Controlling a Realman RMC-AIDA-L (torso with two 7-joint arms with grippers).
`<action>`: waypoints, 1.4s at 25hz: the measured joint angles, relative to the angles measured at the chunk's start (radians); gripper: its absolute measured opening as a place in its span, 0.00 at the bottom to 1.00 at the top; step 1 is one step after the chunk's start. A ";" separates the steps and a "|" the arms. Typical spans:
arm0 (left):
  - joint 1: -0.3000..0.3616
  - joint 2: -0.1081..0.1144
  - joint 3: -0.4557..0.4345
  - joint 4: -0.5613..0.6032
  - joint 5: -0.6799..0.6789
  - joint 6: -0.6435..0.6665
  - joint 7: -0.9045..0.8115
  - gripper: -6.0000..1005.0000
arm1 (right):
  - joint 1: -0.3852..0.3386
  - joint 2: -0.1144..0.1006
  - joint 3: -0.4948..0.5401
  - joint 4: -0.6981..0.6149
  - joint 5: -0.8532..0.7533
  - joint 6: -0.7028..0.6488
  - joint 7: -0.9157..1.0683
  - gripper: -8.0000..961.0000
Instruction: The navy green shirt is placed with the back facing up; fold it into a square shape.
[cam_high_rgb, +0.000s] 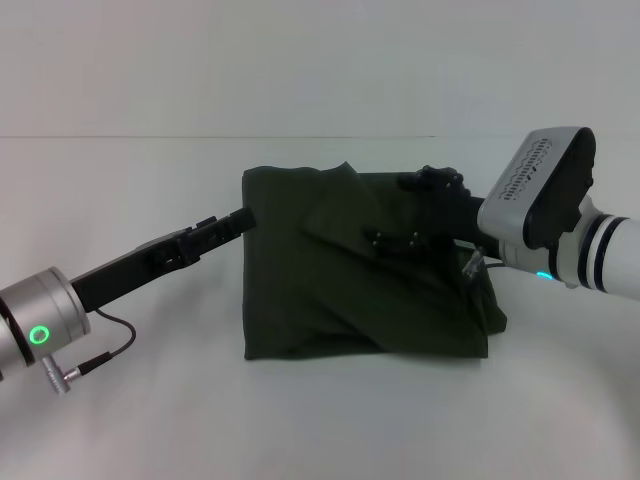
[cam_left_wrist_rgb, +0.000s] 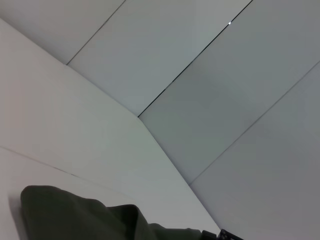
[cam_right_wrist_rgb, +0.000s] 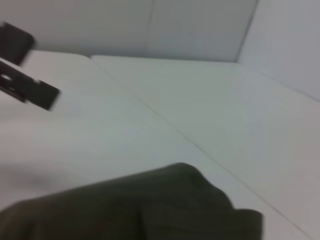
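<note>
I see the soft dark olive-green cloth shirt (cam_high_rgb: 360, 270) folded into a rough square in the middle of the plain white table (cam_high_rgb: 120, 180). My black left gripper (cam_high_rgb: 238, 220) touches its left edge; it is open. My black right gripper (cam_high_rgb: 432, 200) is over the top right part; I cannot tell its grip. Bare table lies all around the cloth.

A plain white desk (cam_high_rgb: 120, 430) carries the work. The navy green shirt (cam_high_rgb: 330, 290) lies directly on it, folded into a rough, rumpled rectangle around the desk's middle, somewhat nearer the far edge than the near edge, with bare desk on all sides.
</note>
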 joint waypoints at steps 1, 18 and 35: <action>0.000 0.000 0.000 0.000 0.001 -0.001 0.000 0.91 | 0.000 0.000 -0.008 0.001 -0.002 -0.016 0.007 0.92; -0.004 0.000 -0.001 0.000 0.000 -0.006 0.000 0.91 | 0.007 0.001 -0.213 -0.019 -0.001 0.065 0.094 0.92; -0.008 -0.003 0.000 0.000 -0.002 -0.006 0.000 0.91 | 0.018 0.002 -0.215 -0.022 -0.001 0.109 0.096 0.92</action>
